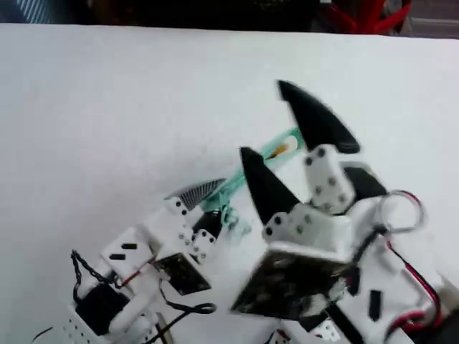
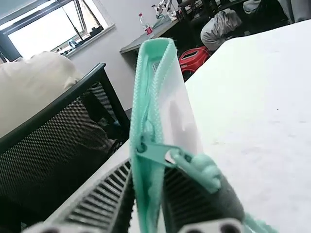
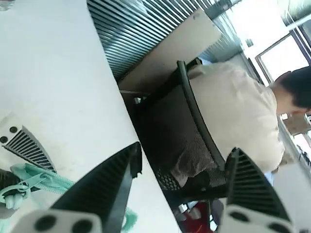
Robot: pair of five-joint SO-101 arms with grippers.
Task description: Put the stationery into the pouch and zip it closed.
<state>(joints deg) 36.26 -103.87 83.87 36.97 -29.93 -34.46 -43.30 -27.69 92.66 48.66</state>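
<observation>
The mint-green pouch [image 1: 276,149] stands on edge, lifted off the white table [image 1: 107,107]. My left gripper [image 1: 208,204] is shut on its near end. In the left wrist view the pouch [image 2: 160,97] rises upright between the ribbed fingers [image 2: 104,196], and the zipper pull [image 2: 167,156] with its green cord sits right at the grip. Something orange [image 1: 281,149] shows through the pouch's clear side. My right gripper [image 1: 262,117] is open, its black fingers straddling the pouch's far half without touching it. The right wrist view has the gripper [image 3: 187,155] open, with the pouch [image 3: 34,177] off to one side.
The table's far edge [image 1: 215,29] runs along the back, with a red object [image 1: 366,14] beyond it. A mesh chair [image 3: 180,126] with a seated person stands beside the table. Cables [image 1: 401,215] loop off both arm bases at the front.
</observation>
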